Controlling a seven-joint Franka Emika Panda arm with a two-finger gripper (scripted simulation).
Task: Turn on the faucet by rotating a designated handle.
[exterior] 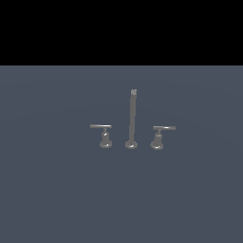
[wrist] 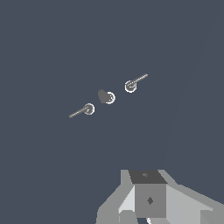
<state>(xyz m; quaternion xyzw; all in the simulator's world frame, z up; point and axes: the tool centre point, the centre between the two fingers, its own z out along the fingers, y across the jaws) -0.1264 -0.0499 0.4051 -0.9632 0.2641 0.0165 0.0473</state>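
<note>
Hovering high above the faucet (exterior: 132,118), with the claw (wrist: 146,216) well apart from the handle (exterior: 159,136)

Seen from the wrist view, the claw sits at the frame's edge, only its grey body showing, so whether its fingers stand apart or together I cannot tell (the tips are cut off). All three pieces lie far ahead of it on the grey worktop (exterior: 52,190), strung in one slanted row. In the exterior view the handle stands at the exterior view's right of the spout (exterior: 132,119), near it but not touching: a short upright post on a flared base, its thin lever bar level and jutting toward the exterior view's right. The twin handle (exterior: 104,135) mirrors it on the other side, bar pointing left. By my judgement, the coming move must close a long gap downward and forward, ending beside the bar's free end.
</note>
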